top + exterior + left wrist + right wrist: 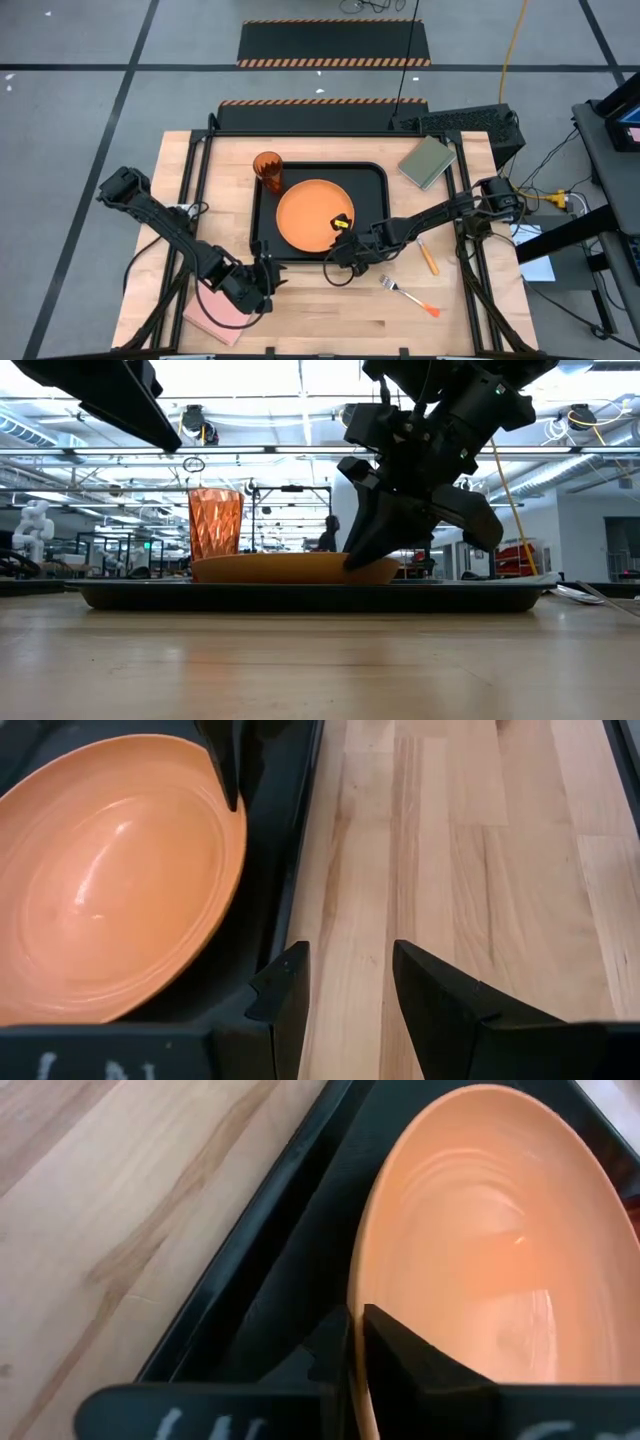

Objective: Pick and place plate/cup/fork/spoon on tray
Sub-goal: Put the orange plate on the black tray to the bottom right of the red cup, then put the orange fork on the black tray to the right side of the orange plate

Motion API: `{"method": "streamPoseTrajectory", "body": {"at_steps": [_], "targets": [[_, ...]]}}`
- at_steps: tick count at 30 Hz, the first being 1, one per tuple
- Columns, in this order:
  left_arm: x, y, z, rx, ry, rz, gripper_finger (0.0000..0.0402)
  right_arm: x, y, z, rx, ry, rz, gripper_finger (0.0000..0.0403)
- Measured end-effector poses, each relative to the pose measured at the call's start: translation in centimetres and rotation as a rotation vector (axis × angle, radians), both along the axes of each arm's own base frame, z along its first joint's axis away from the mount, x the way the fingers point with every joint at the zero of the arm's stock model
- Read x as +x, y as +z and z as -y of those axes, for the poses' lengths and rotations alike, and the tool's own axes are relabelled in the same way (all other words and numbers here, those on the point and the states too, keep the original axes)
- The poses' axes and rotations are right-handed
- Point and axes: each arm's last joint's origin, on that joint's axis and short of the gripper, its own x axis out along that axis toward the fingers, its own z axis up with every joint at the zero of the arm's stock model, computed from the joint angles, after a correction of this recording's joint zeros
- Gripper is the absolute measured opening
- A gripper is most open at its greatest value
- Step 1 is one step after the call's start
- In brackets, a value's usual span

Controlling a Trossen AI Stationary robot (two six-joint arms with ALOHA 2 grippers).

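The orange plate (312, 214) lies in the black tray (373, 180) at the table's middle. The orange-brown cup (267, 170) stands upright in the tray's far left corner. My right gripper (345, 246) is shut on the plate's near right rim. My left gripper (266, 280) is open and empty over the wood by the tray's near left corner; its wrist view (345, 985) shows the plate (110, 870) at the left. The fork (408, 296) and the spoon (428, 258) lie on the table to the right of the tray. My right gripper pinches the plate's rim (358, 1295) on its near right side, one finger (410, 1355) on the inner face and the other on the outside. The fingers slant down from the table's right near side. The plate sits level in the tray (300, 596); whether it is lifted I cannot tell.
An olive-green block (428, 162) lies at the far right of the table and a pink block (222, 314) at the near left, beside my left arm. Bare wood lies along the table's near edge.
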Motion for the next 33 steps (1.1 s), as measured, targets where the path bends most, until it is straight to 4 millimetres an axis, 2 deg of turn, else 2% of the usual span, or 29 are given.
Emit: {"method": "streamPoseTrajectory", "body": {"at_steps": [9,14,24,27,33], "targets": [[0.3,0.0,-0.5,0.019,-0.001,-0.002,0.0149,-0.1,0.2,-0.2,0.035,-0.050,0.010,0.0109],[0.9,0.0,-1.1,0.048,-0.013,-0.005,0.0149,-0.9,1.8,-1.2,0.037,-0.113,0.061,0.0139],[2.7,0.9,-3.0,0.074,-0.099,0.039,0.0149,-4.7,6.3,-3.9,0.225,-0.299,0.105,0.0157],[3.2,1.1,-3.6,0.061,-0.103,0.049,0.0149,-6.2,6.7,-4.6,0.251,-0.399,0.092,0.0161],[3.4,1.1,-3.9,0.020,-0.055,0.057,0.0149,-8.6,6.2,-6.2,0.352,-0.598,0.019,0.0165]]}}
